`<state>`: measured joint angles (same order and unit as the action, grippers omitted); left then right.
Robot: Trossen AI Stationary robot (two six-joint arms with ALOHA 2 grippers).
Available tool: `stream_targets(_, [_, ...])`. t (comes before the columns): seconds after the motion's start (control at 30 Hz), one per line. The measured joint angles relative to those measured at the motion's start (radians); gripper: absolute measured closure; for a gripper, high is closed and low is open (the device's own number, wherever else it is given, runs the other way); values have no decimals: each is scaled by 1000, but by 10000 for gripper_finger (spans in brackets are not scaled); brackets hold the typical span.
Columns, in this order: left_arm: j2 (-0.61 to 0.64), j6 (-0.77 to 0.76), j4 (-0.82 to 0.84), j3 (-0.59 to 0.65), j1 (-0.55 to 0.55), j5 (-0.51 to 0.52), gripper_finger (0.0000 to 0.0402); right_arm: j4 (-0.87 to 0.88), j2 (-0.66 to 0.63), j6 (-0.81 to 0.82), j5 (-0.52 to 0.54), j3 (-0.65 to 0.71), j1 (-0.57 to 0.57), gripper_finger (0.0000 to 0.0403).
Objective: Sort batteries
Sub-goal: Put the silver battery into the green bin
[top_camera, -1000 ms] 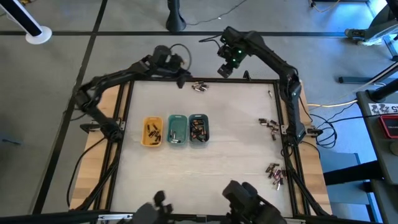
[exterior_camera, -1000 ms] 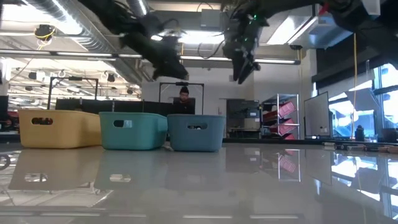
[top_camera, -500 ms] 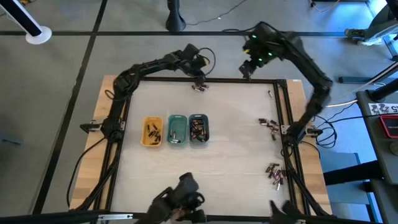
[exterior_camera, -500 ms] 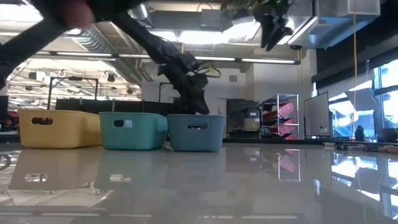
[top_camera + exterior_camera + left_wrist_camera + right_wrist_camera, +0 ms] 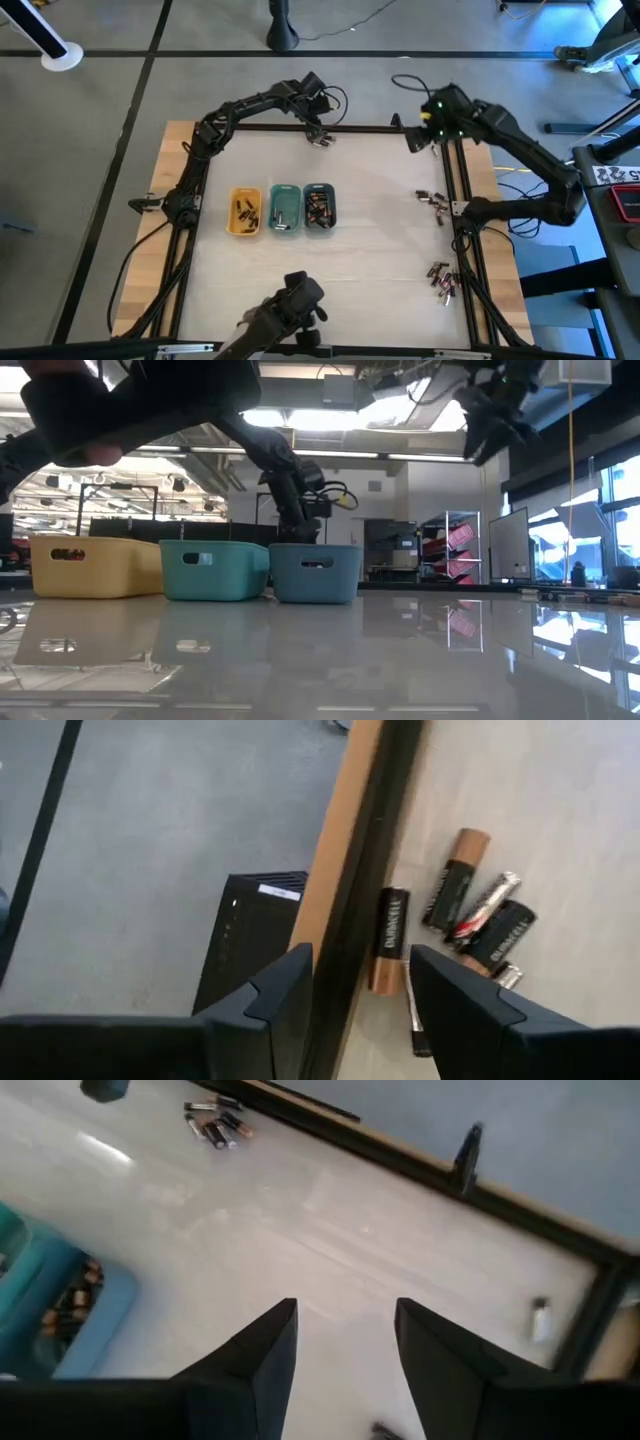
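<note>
The left gripper (image 5: 355,995) hangs with its jaws parted and nothing between them, right over a small cluster of batteries (image 5: 470,910) lying against the table's far edge rail (image 5: 365,840); one copper-and-black cell (image 5: 388,938) lies just ahead of the gap between the fingers, alongside the rail, and the rest of the cluster sits a little beyond it and to one side. This looks like the reach-and-pick step: the arm is lined up for a grasp but has not yet closed on anything. The next move calls for dropping down so the fingers straddle a single cell, without catching the rail or pinching two at once, then carrying it back to whichever of the three trays suits it: yellow tray (image 5: 244,212), green tray (image 5: 285,210) and grey-blue tray (image 5: 319,207), all on the near side of this gripper toward the table's middle and already holding some cells. The right gripper (image 5: 345,1345) hovers empty and open above bare tabletop near the far right corner, well apart from two more loose groups (image 5: 433,198) near the right edge
</note>
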<state>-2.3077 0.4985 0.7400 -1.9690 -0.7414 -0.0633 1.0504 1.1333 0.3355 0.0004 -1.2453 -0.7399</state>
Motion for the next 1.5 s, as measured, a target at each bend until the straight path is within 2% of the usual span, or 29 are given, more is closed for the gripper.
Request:
stream_targets(0.2, [0, 158, 53, 0, 9, -17, 256, -146, -94, 89, -118, 146, 1, 230])
stream_targets(0.33, [0, 227, 71, 26, 9, -105, 267, -167, -122, 106, -125, 162, 1, 230])
stream_targets(0.53, [-1, 275, 94, 102, 16, -120, 280, -161, -145, 105, -125, 162, 1, 230])
stream_targets(0.93, [4, 294, 17, 176, 43, -111, 286, -159, -144, 79, -125, 162, 0, 230])
stream_targets(1.1, [11, 283, -14, 228, 58, -45, 291, -159, -144, 79, -125, 162, 0, 230])
stream_targets(1.17, [11, 282, -19, 242, 62, -25, 306, -159, -144, 79, -125, 162, 0, 230])
stream_targets(1.37, [11, 215, -28, 257, 77, -8, 385, -159, -144, 79, -125, 162, 0, 230])
stream_targets(1.5, [15, 188, -32, 259, 87, -4, 378, -159, -143, 79, -125, 162, 0, 230])
